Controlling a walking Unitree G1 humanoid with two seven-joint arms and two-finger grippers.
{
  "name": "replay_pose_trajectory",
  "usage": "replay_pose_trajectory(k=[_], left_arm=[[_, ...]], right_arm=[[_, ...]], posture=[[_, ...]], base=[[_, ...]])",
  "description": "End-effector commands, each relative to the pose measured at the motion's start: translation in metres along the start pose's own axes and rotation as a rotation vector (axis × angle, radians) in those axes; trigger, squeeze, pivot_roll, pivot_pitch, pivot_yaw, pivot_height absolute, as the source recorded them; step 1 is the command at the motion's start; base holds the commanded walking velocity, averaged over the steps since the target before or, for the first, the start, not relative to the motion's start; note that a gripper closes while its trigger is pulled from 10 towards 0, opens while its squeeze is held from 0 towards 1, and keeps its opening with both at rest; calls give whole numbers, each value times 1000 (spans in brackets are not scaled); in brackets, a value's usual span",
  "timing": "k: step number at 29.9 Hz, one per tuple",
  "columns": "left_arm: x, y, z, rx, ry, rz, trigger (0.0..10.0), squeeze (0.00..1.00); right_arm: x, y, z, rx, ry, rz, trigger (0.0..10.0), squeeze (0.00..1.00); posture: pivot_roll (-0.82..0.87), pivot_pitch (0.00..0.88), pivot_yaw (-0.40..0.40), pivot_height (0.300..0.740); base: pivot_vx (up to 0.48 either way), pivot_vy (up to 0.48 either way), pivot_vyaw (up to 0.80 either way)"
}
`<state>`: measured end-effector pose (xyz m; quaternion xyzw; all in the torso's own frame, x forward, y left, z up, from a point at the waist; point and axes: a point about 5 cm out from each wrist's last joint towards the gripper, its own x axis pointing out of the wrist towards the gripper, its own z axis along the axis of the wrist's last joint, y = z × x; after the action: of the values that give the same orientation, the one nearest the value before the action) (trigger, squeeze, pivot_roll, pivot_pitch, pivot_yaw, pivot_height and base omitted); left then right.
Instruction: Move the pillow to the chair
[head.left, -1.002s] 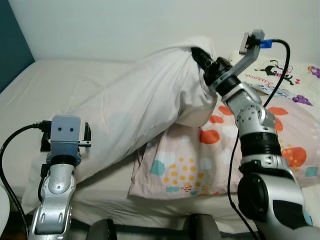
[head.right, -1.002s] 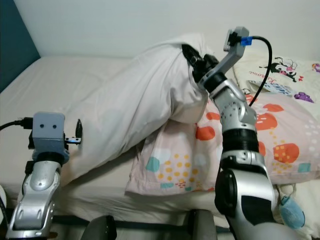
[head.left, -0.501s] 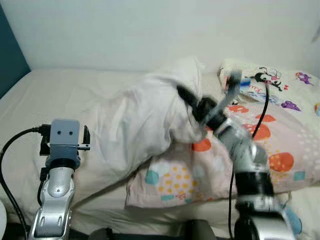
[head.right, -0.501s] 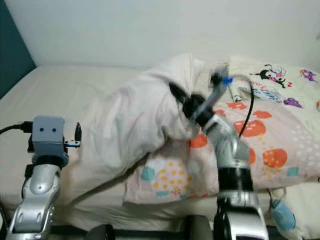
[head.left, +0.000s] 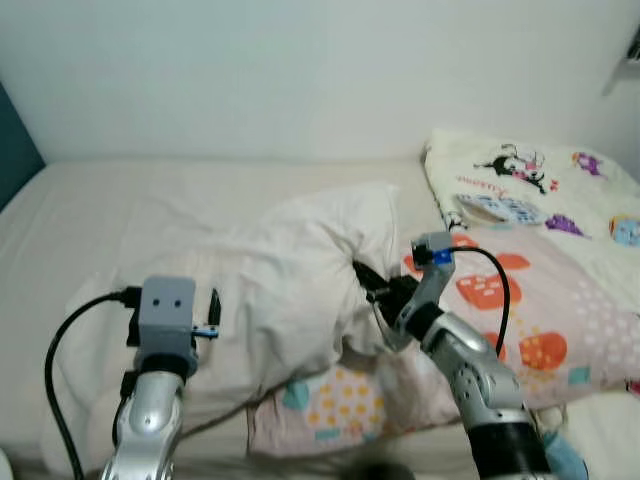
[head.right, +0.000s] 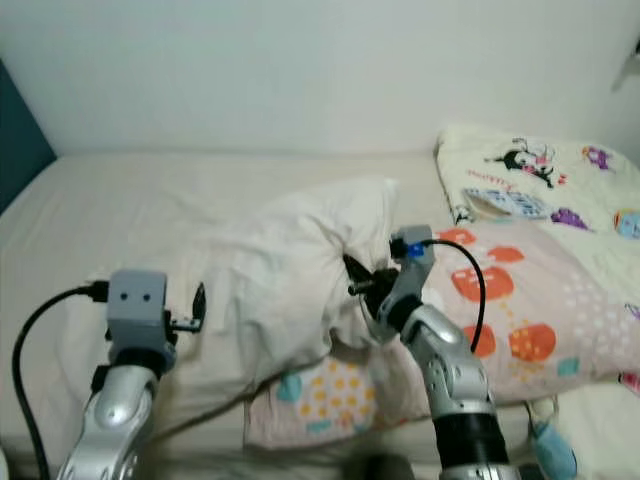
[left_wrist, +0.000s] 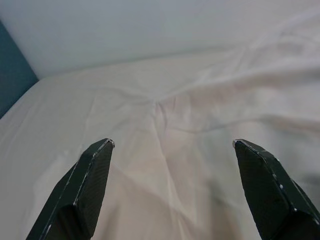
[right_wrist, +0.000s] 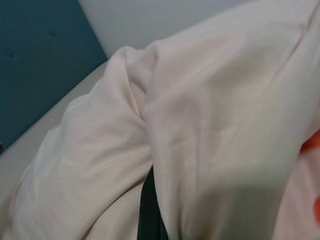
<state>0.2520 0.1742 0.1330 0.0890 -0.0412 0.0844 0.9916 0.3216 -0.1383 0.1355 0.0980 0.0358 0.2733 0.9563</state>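
While the right gripper (head.left: 365, 281) clenches the white pillow (head.left: 290, 270) on the bed (head.left: 120, 200), the left gripper (left_wrist: 170, 145) gapes.

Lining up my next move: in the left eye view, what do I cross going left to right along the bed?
Left gripper → white pillow → right gripper, shut on the pillow → spotted pillow.
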Motion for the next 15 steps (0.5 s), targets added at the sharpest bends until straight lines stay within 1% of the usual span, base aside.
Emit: replay_pose_trajectory(k=[1,3,7,9,15], left_arm=[[-2,1,-2,-1,17,0,10000,0],[-1,3,-5,-19,29,15,10000,0],[1,5,-6,-26,40,26,10000,0],[1,6,-6,-31,45,32,10000,0],[1,7,-7,-39,54,40,10000,0]], right_arm=[[0,5,-3,-24,10,12,0,0],[0,7,-4,-35,5,6,0,0],[0,9,-3,-43,1,7,0,0],[1,9,-3,-43,-1,7,0,0],[2,10,1,-46,-13,16,0,0]], posture=[[54,0,-44,658],[51,0,-42,672],[51,0,-43,682],[51,0,-43,686],[52,0,-41,710]], base=[[0,0,0],[0,0,0],[0,0,0],[-330,0,0],[-480,0,0]])
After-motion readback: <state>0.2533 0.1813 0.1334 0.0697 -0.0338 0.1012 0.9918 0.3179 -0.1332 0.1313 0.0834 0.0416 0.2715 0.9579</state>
